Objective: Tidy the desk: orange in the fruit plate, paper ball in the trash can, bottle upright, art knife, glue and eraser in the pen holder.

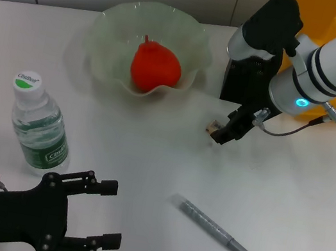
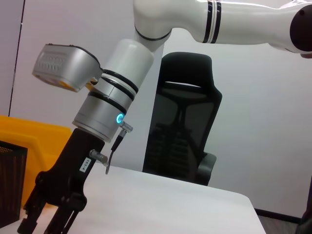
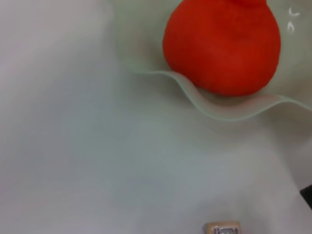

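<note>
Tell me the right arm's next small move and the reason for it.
Probably closing on the eraser, to carry it toward the black pen holder just behind. The right gripper is part open around that small block just above the table, the orange already sits in the fruit plate, and the bottle stands upright.

Even, bright overhead light — the white tabletop (image 1: 148,161) shows only faint, soft shadows under the bottle (image 1: 39,125) and pen-shaped tool (image 1: 212,227). The right wrist view is fairly clear — the orange's outline is distinct.
</note>
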